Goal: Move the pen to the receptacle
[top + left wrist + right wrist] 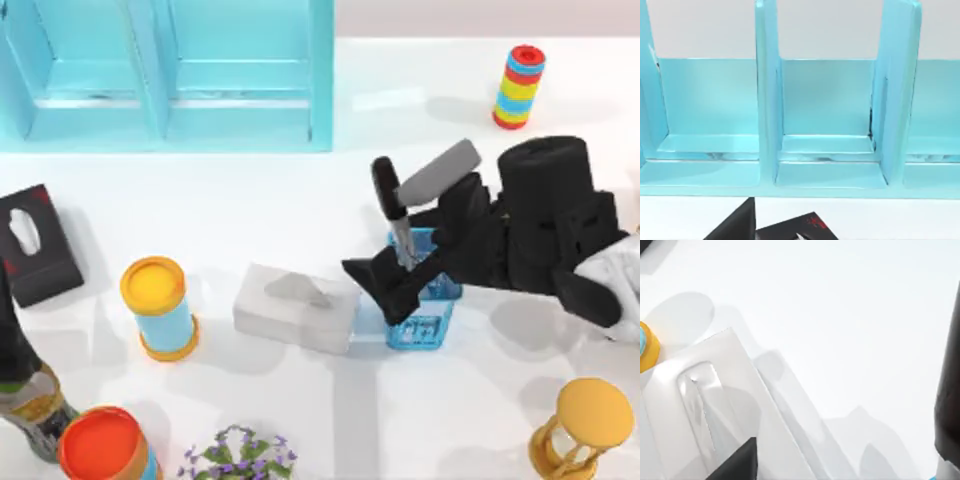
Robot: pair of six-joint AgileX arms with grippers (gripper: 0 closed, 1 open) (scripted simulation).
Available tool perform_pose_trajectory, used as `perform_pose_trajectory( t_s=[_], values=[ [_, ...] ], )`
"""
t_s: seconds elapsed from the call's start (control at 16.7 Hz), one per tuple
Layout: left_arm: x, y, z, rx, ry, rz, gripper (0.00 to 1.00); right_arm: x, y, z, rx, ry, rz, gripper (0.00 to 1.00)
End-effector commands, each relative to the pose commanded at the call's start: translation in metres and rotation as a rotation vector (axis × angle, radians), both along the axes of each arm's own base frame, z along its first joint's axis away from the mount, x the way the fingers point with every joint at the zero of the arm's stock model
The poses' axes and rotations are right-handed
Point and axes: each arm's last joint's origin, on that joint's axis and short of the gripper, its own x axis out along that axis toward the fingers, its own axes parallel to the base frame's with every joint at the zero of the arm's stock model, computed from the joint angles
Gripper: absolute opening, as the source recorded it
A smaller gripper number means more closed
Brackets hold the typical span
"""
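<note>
The right hand [400, 275] is gripping the pen [394, 208] upright over the blue basket [425, 325]; released tilted, it could tip out.

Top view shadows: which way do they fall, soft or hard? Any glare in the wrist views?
Top view: soft-edged shadows lie on the table to the upper left of the ring stack and the hourglass. Left wrist view: faint glossy streaks along the floor of the blue shelf. Right wrist view: no harsh glare; the tissue box casts pale overlapping shadows on the white surface.
</note>
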Motion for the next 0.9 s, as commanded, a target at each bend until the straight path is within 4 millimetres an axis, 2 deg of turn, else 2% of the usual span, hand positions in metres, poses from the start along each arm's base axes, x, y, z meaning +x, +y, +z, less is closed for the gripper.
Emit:
perform_pose_trajectory(
  t_s=[0.12, 0.18, 0.72, 0.9],
  values=[
    [0.0, 0.0, 0.0, 0.0, 0.0, 0.0, 1.0, 0.0, 0.0, 0.0, 0.0, 0.0, 0.0, 0.02],
    [0.0, 0.0, 0.0, 0.0, 0.0, 0.0, 1.0, 0.0, 0.0, 0.0, 0.0, 0.0, 0.0, 0.0],
    [0.0, 0.0, 0.0, 0.0, 0.0, 0.0, 1.0, 0.0, 0.001, 0.003, 0.008, -0.003, 0.004, 0.0],
    [0.0, 0.0, 0.0, 0.0, 0.0, 0.0, 1.0, 0.002, 0.004, 0.017, 0.027, -0.022, 0.061, 0.0]
  ],
)
